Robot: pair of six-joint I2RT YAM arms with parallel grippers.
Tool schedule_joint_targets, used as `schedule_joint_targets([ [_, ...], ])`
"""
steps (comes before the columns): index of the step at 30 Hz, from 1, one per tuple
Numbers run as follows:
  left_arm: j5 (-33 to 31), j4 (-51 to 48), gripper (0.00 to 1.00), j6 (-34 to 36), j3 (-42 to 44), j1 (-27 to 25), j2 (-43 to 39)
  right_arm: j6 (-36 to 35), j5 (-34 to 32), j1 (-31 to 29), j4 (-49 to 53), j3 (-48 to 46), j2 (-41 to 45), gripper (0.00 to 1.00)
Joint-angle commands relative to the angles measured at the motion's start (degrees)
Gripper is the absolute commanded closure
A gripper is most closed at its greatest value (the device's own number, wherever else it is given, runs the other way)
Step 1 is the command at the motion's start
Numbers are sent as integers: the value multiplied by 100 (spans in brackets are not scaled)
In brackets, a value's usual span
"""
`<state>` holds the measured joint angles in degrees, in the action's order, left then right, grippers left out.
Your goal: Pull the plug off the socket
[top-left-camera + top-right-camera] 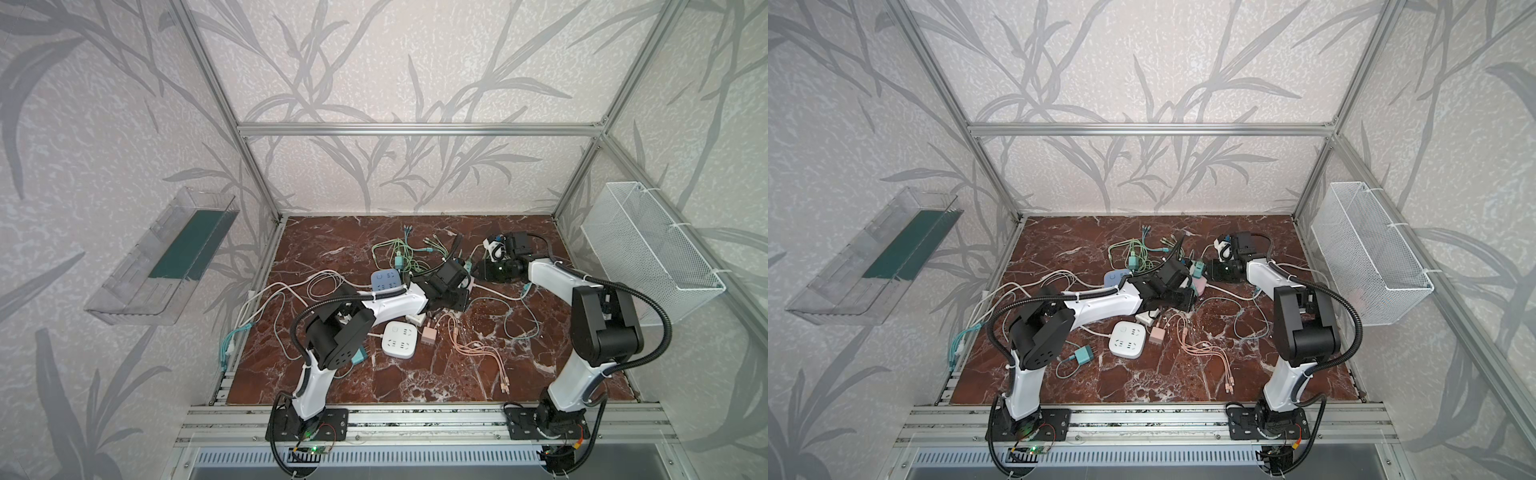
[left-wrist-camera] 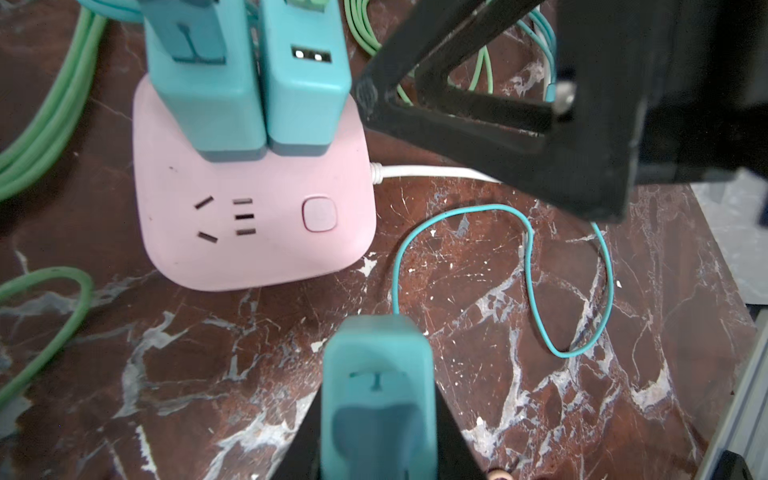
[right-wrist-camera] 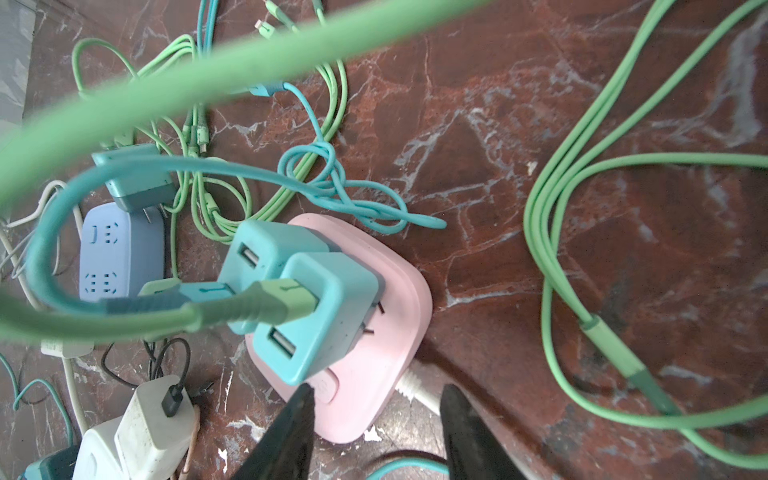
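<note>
You've one teal plug (image 2: 376, 365) clear, clamped in the left gripper (image 2: 378, 436); two seated plugs (image 2: 208, 95) are left in the pink socket (image 2: 257, 249), upper left; right gripper (image 3: 378, 399) gapes, empty

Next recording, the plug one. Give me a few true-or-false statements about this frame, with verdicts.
1. Two teal adapters stand plugged into the pink power strip. True.
2. The left gripper is empty. False: it is shut on a teal plug, held apart from the strip.
3. The white power strip has a plug in it. False: its sockets are free.
4. The pink strip has a free socket beside its button. True.
5. The right gripper clamps a green cable. False: its jaws stand apart, gripping nothing.
</note>
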<state>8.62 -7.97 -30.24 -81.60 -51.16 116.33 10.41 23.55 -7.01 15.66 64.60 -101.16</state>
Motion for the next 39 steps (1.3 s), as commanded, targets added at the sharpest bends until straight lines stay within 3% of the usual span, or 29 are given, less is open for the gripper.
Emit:
schedule_joint_targets([
  [1, 336, 285, 72, -234, 89, 0, -252, -110, 18, 41, -142, -145, 277, 49],
  [19, 816, 749, 69, -747, 339, 9, 139, -88, 22, 75, -116, -228, 304, 46],
  [33, 913, 36, 66, -676, 75, 65, 396, -86, 5, 112, -70, -259, 301, 45],
  [39, 993, -547, 57, -557, -186, 122, 446, -85, -16, 129, -46, -272, 299, 45],
])
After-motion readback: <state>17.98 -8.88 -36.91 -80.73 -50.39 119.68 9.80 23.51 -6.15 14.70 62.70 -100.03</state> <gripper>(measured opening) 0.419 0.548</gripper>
